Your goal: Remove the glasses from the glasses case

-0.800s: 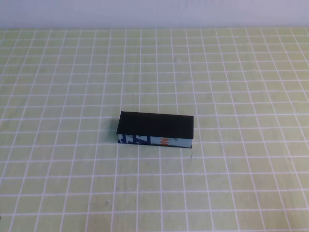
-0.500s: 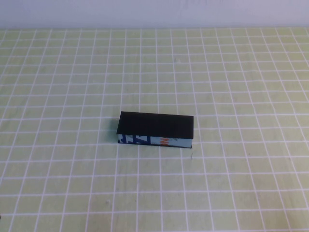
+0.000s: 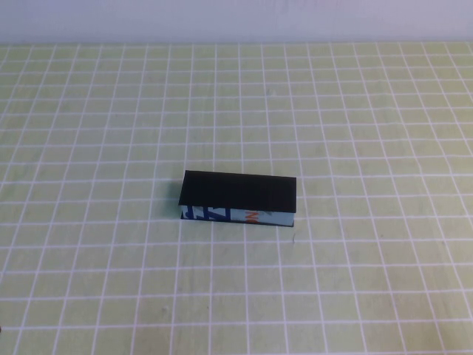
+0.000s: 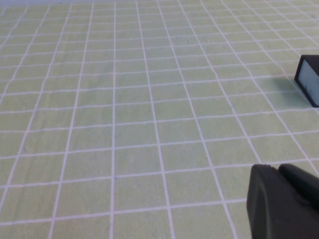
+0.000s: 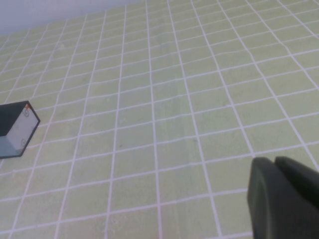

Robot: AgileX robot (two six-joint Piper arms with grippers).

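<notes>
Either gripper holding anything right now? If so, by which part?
Nothing held. Left gripper and right gripper are off the closed glasses case.

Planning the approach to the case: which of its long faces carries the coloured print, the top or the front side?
The front side of the glasses case, facing the robot: blue, white and orange print. The closed lid is plain black. Left gripper and right gripper are both away from it.

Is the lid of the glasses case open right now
No, in the high view the glasses case lies with its flat black lid shut, with neither gripper near it.
</notes>
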